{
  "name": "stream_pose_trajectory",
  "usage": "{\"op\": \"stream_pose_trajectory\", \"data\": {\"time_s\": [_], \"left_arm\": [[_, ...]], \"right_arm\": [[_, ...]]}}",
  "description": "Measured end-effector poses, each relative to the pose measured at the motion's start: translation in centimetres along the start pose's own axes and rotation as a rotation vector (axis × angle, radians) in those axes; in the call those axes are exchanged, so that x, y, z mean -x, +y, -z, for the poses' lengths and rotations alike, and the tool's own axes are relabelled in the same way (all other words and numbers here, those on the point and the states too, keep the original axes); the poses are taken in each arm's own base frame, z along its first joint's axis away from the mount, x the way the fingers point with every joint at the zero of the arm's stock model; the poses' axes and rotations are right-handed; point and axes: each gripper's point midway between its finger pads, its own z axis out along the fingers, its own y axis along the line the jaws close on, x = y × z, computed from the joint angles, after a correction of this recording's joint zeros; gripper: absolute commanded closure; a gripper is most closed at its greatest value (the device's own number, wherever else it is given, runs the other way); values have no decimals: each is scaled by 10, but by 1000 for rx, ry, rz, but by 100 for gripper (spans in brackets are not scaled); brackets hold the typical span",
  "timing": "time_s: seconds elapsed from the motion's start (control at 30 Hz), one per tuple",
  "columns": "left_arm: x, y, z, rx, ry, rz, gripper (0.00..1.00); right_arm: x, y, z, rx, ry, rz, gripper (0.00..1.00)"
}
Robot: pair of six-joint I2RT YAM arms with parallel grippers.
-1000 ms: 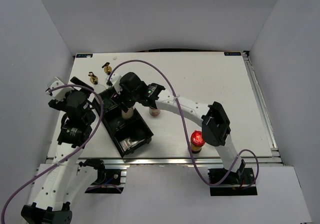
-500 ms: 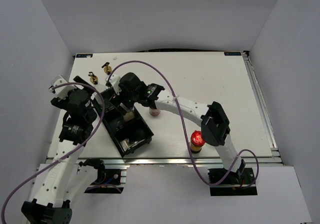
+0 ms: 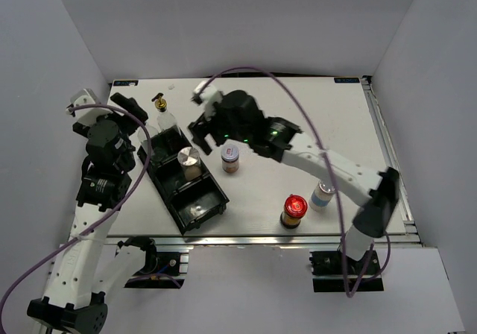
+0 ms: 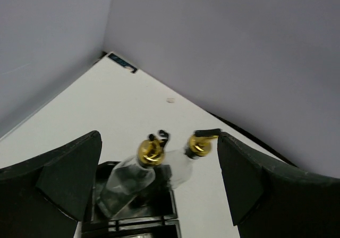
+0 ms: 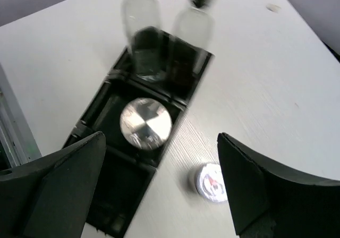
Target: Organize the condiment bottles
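Well, left fingers (image 4: 64, 179) and right fingers (image 5: 58, 185) gape empty; ahead of the left pair two glass bottles (image 4: 130, 179) stand close together, so grabbing one could topple the other.

Robotics lab test bench seen from above; a white table (image 3: 320, 118) is boxed in by plain grey-white walls (image 3: 238, 21) on the left, right and far sides; two white-and-black robot arms, the left arm (image 3: 82, 259) and the right arm (image 3: 335, 170), are mounted at the near edge by an aluminium rail (image 3: 246, 238); a loose purple cable (image 3: 246, 69) loops over the right arm; the only goods are a few condiment bottles (image 3: 294, 207) and a black divided tray (image 3: 201, 200), set out like test props on the white surface.
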Motion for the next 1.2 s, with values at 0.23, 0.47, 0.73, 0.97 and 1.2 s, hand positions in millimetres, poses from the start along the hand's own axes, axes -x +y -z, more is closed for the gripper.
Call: {"op": "stream_pose_trajectory", "data": {"time_s": [0.23, 0.47, 0.73, 0.97, 1.2], "left_arm": [[-6, -64, 0, -281, 83, 9, 2], [-90, -183, 53, -701, 328, -144, 2], [-210, -264, 198, -1226, 580, -430, 2], [-309, -270, 278, -1445, 770, -646, 2], [-344, -263, 314, -1516, 842, -722, 2]], "right_arm": [[-55, -113, 121, -347, -31, -288, 11], [-159, -214, 212, -755, 23, -566, 11], [-211, -253, 278, -971, 3, -731, 10], [-219, -250, 281, -944, -12, -755, 11], [-218, -245, 277, -905, -14, -757, 11]]}}
